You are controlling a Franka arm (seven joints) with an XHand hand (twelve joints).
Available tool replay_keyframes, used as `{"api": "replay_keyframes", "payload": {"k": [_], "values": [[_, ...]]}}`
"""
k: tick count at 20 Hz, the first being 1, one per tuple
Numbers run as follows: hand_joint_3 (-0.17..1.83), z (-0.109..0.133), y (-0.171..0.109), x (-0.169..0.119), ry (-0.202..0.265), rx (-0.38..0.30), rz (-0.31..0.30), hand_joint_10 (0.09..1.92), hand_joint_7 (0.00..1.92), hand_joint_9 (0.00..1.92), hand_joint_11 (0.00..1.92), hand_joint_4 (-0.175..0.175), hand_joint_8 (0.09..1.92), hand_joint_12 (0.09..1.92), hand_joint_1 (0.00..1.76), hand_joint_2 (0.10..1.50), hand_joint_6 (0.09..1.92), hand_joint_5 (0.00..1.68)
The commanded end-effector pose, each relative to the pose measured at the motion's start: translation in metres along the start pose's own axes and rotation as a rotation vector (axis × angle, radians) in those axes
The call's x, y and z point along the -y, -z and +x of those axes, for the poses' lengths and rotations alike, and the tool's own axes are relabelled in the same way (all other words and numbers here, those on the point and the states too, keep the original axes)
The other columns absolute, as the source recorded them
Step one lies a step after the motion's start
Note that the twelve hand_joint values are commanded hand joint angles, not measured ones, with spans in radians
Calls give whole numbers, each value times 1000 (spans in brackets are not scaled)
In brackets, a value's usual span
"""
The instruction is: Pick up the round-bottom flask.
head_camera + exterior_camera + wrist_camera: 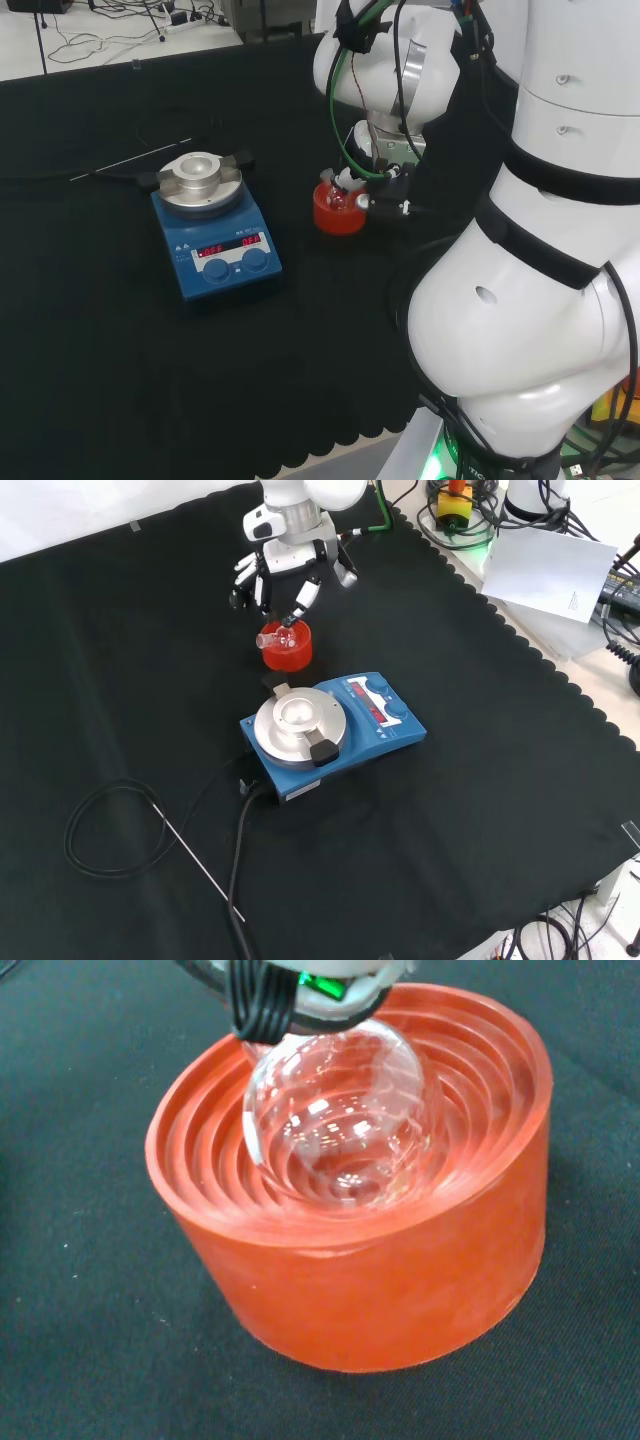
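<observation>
On the black-clothed counter [480, 810], near the far edge in the front view, a red ribbed stand [287, 650] carries the round-bottom flask [278, 636]. The flask's clear bulb sits in the stepped hollow of the stand, and its short neck tilts toward the left of the front view. From the wrist view the bulb [342, 1110] rests against the inner ribs of the red stand [380, 1290], clear and apparently empty, with bright glints on the glass.

The hand [290, 575] hangs just above the stand, with its black and white fingers [305, 595] pointing down around the flask's neck. Whether they touch the glass I cannot tell; they look partly bent, not wrapped round anything. In the head view the hand [375, 180] sits over the stand [338, 210], close beside the arm's big white links.

Nearer the camera in the front view, just beside the stand but apart from it, a blue hotplate stirrer [335, 735] has a round silver top plate [298, 723] and two blue knobs. The head view shows two small red lit displays [230, 246] on its front panel with white print around them; I do not read them off. A black cable [110, 830] runs from the stirrer's back and loops on the cloth, and a thin metal rod [200, 865] lies across it. Beyond the cloth's scalloped edge lies a white sheet of paper [548, 572] with a small printed mark too small to read.
</observation>
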State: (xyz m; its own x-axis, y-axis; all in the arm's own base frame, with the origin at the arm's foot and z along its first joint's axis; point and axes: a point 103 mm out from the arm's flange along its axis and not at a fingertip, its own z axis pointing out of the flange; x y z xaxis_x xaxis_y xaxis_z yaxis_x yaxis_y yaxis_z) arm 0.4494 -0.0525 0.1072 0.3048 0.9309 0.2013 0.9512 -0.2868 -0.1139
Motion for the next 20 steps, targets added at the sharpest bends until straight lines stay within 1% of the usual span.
{"api": "replay_keyframes", "payload": {"k": [1,2,3,4,5,9,12,20], "values": [[376,3,0,0,3,-8,22,594,442,655,336,97,663,1336,1056,785,651,1174],[449,4,0,-1,1,-10,29,588,437,653,334,24,659,1336,1022,723,679,1104],[525,5,0,-1,0,-14,36,587,426,641,324,-19,659,1340,995,666,711,1027],[583,7,-1,-2,0,-18,43,592,411,627,310,-40,662,1346,973,623,741,955],[618,9,-2,-3,2,-19,49,595,398,614,299,-51,664,1351,958,597,758,904],[642,16,-7,-7,3,-22,64,612,351,573,257,-57,674,1366,912,557,771,747],[625,20,-10,-10,3,-30,72,628,333,557,242,-58,685,1373,893,552,768,681],[608,22,-16,-14,-10,-20,85,642,324,548,233,-58,693,1376,878,553,763,650]]}}
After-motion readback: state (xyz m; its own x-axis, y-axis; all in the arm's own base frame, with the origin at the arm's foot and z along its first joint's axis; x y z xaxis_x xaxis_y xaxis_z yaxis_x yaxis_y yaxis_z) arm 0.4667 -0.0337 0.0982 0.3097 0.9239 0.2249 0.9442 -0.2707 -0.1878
